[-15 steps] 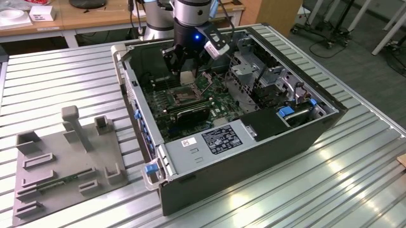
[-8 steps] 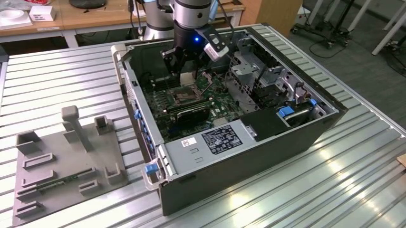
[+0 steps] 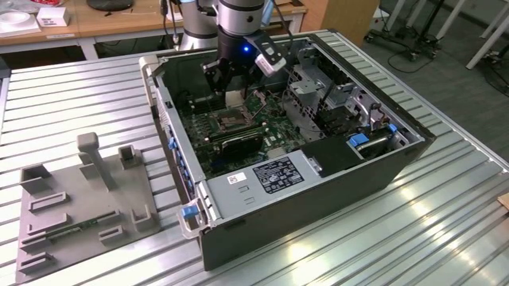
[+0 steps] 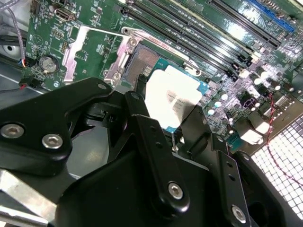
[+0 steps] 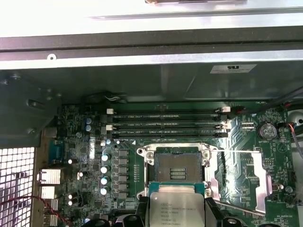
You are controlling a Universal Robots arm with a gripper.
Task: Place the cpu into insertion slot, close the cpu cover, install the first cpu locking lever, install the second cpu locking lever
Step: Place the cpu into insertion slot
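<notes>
The end effector (image 3: 232, 87) was clamped on the cpu (image 3: 233, 96), at the insertion slot's (image 3: 230, 122) twelve o'clock in the exterior view, unseated. The cpu cover (image 4: 75, 49) lay open, so every step looked unfinished.

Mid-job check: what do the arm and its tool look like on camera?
The arm is a silver-grey cylinder with a blue light at the black wrist. The tool is black, with jointed link fingers fastened by silver screws.
</notes>
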